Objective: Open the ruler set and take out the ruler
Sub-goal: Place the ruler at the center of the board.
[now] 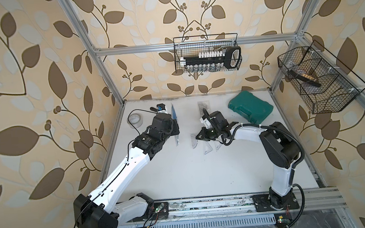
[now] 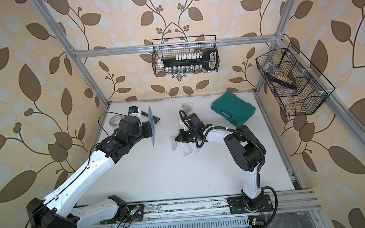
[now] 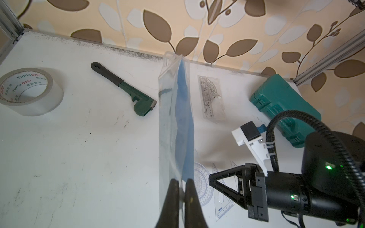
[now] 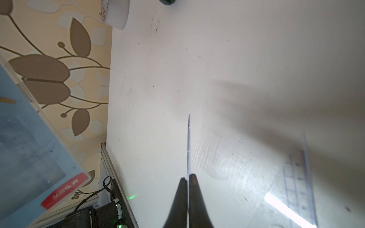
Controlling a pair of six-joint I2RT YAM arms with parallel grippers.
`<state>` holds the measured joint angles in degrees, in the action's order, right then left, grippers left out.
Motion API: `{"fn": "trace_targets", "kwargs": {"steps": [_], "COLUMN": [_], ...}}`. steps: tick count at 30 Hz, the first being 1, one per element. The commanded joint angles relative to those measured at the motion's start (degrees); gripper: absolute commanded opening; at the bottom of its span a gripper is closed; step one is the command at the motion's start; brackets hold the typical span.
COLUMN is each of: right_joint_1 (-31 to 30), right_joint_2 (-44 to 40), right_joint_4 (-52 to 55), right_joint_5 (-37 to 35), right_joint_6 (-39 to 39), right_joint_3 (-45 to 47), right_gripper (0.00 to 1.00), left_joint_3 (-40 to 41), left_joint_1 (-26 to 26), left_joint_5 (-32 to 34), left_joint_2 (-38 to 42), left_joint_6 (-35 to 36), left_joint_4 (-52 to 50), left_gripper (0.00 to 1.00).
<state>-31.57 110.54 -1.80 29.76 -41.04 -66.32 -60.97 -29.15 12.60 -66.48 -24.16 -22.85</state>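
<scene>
White-shelled arms [image 1: 123, 169], black joints, ribbed black cable [image 3: 292, 113].

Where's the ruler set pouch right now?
In both top views the ruler set pouch is held on edge in the left gripper, toward the table's back left, between the pipe wrench and the right gripper.

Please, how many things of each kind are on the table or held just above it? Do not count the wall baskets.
tape roll: 1
pipe wrench: 1
green case: 1
ruler set pouch: 2, this one in the left gripper, the other at the back
protractor, in the right gripper: 1
set square: 2, the second beside it
Total: 8
</scene>
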Motion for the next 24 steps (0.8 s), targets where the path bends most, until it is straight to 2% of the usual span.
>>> {"fn": "trace_targets", "kwargs": {"steps": [1,8,24], "right_joint_1": [0.11,0.05,1.07], "right_joint_2": [1.65,4.81,3.31], "right_joint_4": [-6.18,-7.65,-2.82], "right_joint_5": [2.05,3.75,2.28], "right_joint_6": [-4.08,-7.01,-5.38], "right_joint_3": [0.43,1.15,3.22], "right_gripper": [0.00,0.03,0.13], "left_joint_3": [0.16,0.75,1.20], "left_joint_1": [0.76,0.76,0.85], "left_joint_5": [1.20,0.98,-0.12], "left_joint_2": [1.17,1.18,0.82], "left_joint_6": [1.14,1.12,0.70], "left_joint_4": [0.12,0.36,0.99], "left_gripper": [0.00,0.00,0.00]}}
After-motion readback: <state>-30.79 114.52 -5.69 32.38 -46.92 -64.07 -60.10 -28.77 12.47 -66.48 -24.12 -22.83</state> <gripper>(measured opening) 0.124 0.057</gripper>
